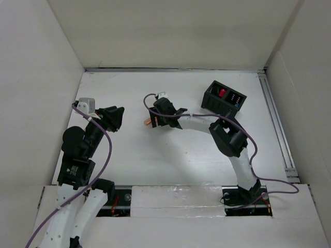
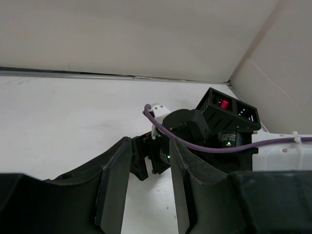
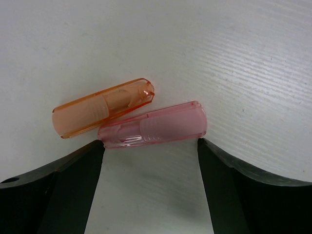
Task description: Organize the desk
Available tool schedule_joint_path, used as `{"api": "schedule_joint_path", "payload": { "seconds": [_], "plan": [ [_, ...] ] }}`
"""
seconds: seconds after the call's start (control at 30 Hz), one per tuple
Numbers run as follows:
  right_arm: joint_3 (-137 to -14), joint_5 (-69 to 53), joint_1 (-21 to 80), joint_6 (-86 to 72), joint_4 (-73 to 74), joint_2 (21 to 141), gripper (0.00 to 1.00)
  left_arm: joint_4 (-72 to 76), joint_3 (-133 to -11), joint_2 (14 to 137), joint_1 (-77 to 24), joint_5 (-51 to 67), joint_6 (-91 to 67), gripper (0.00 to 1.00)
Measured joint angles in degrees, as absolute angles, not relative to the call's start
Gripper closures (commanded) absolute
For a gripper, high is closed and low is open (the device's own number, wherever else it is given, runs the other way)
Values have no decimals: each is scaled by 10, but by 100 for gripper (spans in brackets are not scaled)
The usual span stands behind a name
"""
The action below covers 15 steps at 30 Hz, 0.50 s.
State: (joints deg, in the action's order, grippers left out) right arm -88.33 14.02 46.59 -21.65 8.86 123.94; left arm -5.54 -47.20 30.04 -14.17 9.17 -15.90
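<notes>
My right hand (image 3: 150, 148) is spread wide and holds nothing. It hangs low over the surface (image 3: 234, 58), to the left of the black organizer (image 1: 224, 98) and a little nearer to my base. The pink cap (image 3: 153, 124) lies between its fingers, one tip at each end. The orange cap (image 3: 102, 109) lies on the far side of the pink one, touching it. Both look like thin, hard, clear plastic: very light, smooth and round, so I expect them to roll or slip out. I think a grip across the ribbed middle is safer than one on the ends — and closing may push the orange one. My left hand (image 2: 149, 146), further left of the organizer, is also open and empty.
</notes>
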Motion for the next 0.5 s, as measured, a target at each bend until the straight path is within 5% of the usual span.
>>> {"api": "schedule_joint_path", "payload": {
  "seconds": [0.5],
  "plan": [
    [-959,150,459,-196,138,1279,6,-55,-472,296,-142,95,-159,67]
  ]
}}
